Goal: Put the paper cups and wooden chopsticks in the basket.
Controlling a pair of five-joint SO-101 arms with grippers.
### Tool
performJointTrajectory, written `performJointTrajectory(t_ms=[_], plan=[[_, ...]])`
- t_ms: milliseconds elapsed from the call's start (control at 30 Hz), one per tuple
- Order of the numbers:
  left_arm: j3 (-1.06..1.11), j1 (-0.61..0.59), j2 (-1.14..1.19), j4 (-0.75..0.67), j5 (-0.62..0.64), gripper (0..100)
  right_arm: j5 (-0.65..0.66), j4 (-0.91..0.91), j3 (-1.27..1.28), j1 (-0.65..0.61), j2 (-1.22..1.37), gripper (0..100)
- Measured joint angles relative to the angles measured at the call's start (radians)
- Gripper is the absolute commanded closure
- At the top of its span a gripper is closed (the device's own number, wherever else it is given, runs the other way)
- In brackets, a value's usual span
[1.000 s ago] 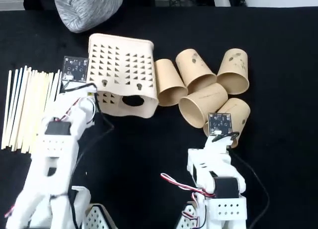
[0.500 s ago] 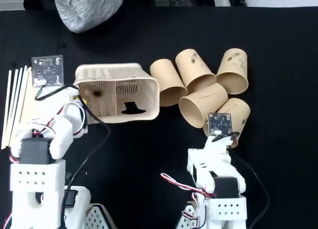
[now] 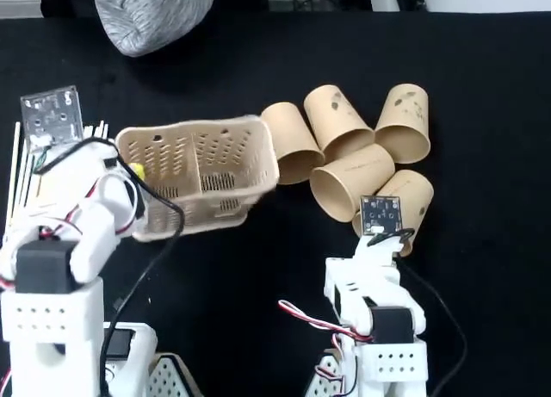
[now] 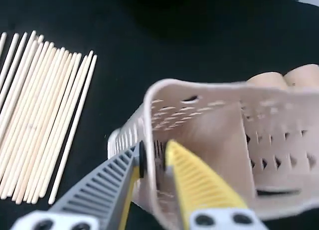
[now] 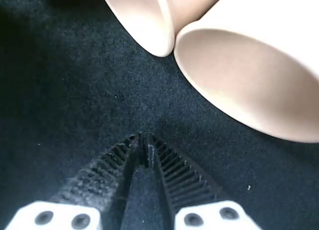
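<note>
The left pincer is clamped on the basket: its grey finger lies outside one end wall and its yellow finger inside, with the perforated wall pinched between them. In the high view the basket sits left of centre, tipped so that its open side and inner divider face the camera. The pincer grips its left end. The basket's right end is just beside the nearest of the cups, and I cannot tell whether they touch.

Five cups lie on their sides in a tight cluster on the black table, right of centre, most with their mouths toward the lower edge. The chopsticks lie in a row at the far left, partly hidden by the left arm. They are apart from the basket in the left wrist view.

The right pincer has its toothed fingers together on nothing, close over the cloth. Two cup mouths lie near its tips but clear of them. A grey bundle rests at the upper left.
</note>
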Motion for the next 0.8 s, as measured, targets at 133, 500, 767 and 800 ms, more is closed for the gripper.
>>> performJointTrajectory(t_ms=[133, 500, 767, 800], plan=[[-0.009, -0.061, 0.081, 0.0, 0.008, 80, 0.0, 0.0, 0.0, 0.0, 0.0, 98.6], [-0.196, -0.08, 0.115, 0.16, 0.008, 70, 0.0, 0.0, 0.0, 0.0, 0.0, 98.5], [-0.477, -0.08, 0.114, 0.328, -0.014, 71, 0.0, 0.0, 0.0, 0.0, 0.0, 98.4], [-0.512, -0.08, 0.114, 0.341, -0.026, 71, 0.008, 0.0, 0.0, 0.0, 0.0, 98.4]])
